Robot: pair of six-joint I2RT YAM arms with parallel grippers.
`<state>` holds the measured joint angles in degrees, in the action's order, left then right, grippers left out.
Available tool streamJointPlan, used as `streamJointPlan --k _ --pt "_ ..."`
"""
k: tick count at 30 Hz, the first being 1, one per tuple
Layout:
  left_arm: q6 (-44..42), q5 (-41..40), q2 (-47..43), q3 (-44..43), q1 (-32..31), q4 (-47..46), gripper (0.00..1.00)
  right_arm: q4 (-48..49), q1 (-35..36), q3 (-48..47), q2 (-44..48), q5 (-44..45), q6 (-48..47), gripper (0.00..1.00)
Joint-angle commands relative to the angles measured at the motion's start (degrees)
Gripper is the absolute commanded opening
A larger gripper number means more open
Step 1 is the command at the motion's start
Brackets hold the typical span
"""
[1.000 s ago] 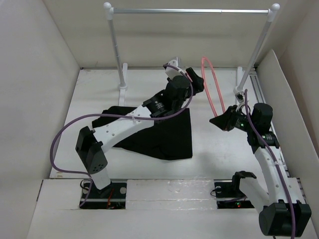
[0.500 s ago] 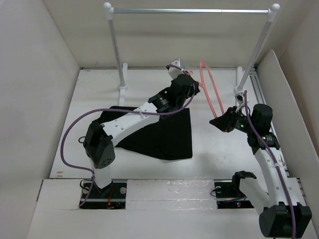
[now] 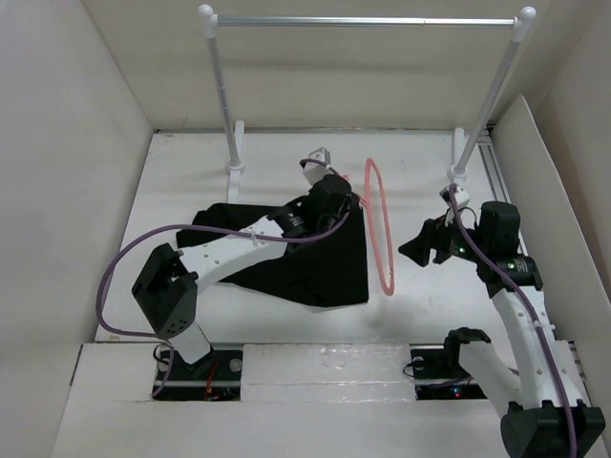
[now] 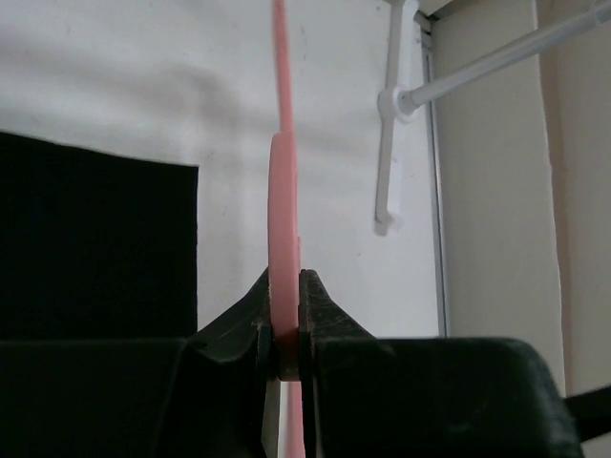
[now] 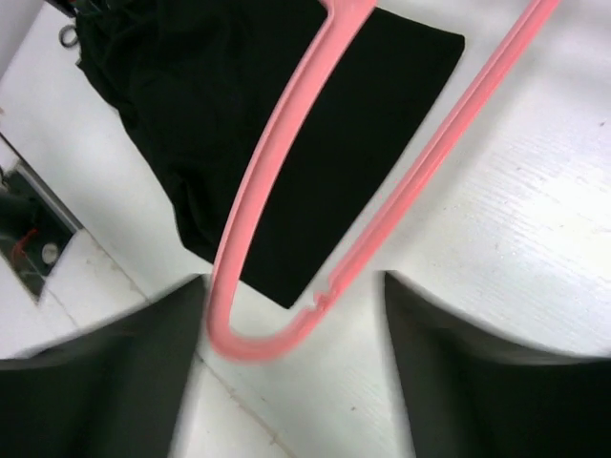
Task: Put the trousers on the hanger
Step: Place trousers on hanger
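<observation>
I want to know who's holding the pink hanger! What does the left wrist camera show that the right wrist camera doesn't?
Only the left wrist view shows the left gripper pinching the hanger, plus the silver rail on its white post. Only the right wrist view shows the hanger's rounded corner and the right gripper, which is open. Both show the pink hanger and the black trousers.

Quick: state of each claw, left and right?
Left claw: closed on the hanger.
Right claw: open, holding nothing.
</observation>
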<state>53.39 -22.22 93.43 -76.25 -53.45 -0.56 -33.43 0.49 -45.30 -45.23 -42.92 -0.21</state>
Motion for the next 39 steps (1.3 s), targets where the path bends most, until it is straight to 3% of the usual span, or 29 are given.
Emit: streamJointPlan --k 1,2,3,5,11,13,14,19,24,32,35,36,39 --pt "5.93 1.82 -3.78 4.17 0.19 -5.15 0.0 -1.03 1.0 -1.46 0.23 0.73 -2.87 0.63" --pt "6.38 1.74 -3.87 5.92 -0.33 -5.33 0.0 0.89 1.0 -0.07 -0.12 0.64 -2.35 0.45" --pt "6.55 0.43 -3.95 7.07 -1.03 -5.42 0.0 3.35 1.52 2.21 -1.16 0.29 -1.65 0.07" --pt "6.47 -0.1 -3.87 7.86 -1.91 -5.33 0.0 6.5 1.53 4.41 -1.96 0.38 -0.94 0.01" --pt "7.61 -1.34 -2.64 11.9 -1.92 -5.16 0.0 16.79 12.04 6.36 -10.91 8.8 1.95 0.01" --pt "7.96 -1.34 -2.64 12.61 -1.92 -4.37 0.0 18.74 14.87 5.84 -15.56 11.78 3.54 0.09" --pt "7.88 -1.34 -2.64 13.75 -1.92 -4.1 0.0 22.84 18.54 5.84 -18.37 14.67 4.85 0.19" --pt "7.79 -3.97 -2.2 16.04 -1.92 -3.93 0.0 29.72 20.51 6.71 -25.93 20.58 8.9 0.34" --pt "7.96 -4.85 -2.02 17.45 -1.92 -3.49 0.0 34.64 22.53 7.68 -32.45 26.38 11.37 0.42" --pt "7.35 -4.68 -0.97 17.36 -1.92 -3.13 0.0 42.92 25.6 11.54 -40.19 27.01 16.72 0.49" --pt "7.17 -4.85 -0.44 17.19 -1.92 -2.87 0.0 47.57 26.31 13.3 -43.09 25.26 19.53 0.44" --pt "7.08 -4.85 -0.53 17.19 -1.92 -2.78 0.0 48.89 26.92 14.52 -43.45 24.38 21.11 0.27" --pt "6.56 -5.38 -0.53 17.27 -1.92 -1.91 0.0 52.15 26.15 16.03 -41.96 23.84 22.53 0.0"
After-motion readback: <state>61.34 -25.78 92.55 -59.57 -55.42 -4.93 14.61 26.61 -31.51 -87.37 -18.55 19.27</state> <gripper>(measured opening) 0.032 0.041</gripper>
